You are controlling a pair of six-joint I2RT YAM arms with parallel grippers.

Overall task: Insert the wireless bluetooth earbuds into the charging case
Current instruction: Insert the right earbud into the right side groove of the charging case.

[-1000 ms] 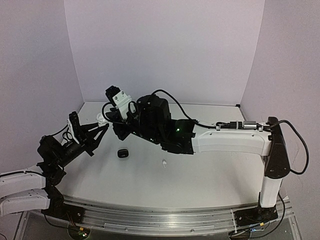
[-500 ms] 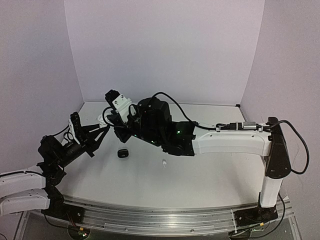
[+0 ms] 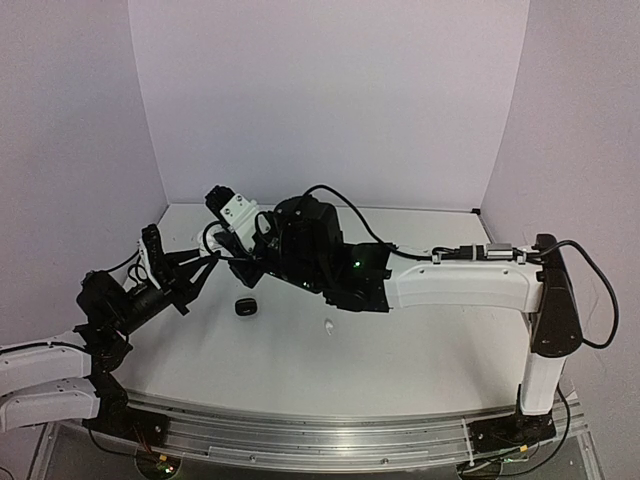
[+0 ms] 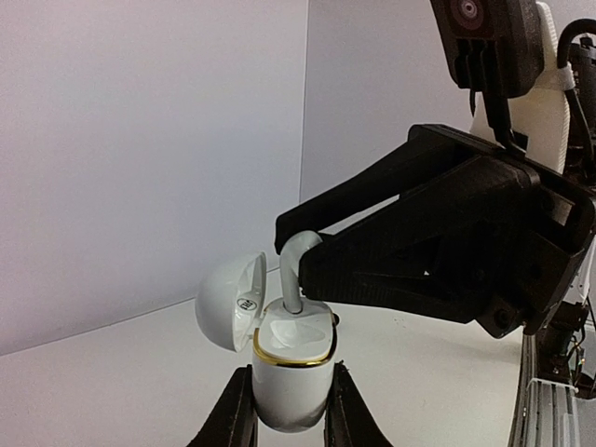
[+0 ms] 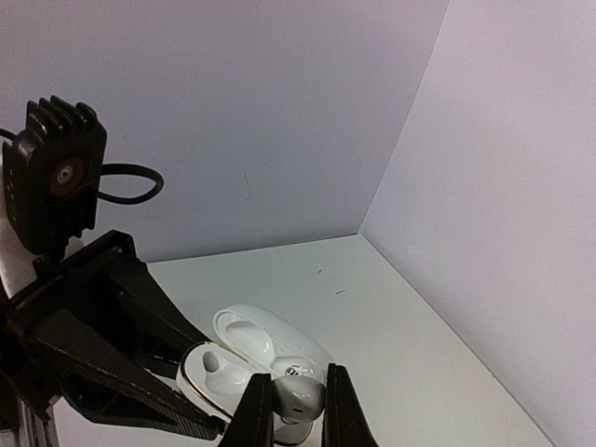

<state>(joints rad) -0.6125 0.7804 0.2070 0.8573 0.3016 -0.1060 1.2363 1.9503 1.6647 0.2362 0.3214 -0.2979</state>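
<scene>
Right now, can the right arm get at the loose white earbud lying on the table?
Probably not yet. The way to that loose earbud looks free, but the right tool is shut on another white earbud, at the open case that the left tool holds.

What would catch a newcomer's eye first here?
The white charging case, lid open and gold-rimmed, stands upright in the left gripper over the table's left side. The right gripper holds a white earbud with its stem down in the case. A small black object and a small white piece lie on the table nearby.
</scene>
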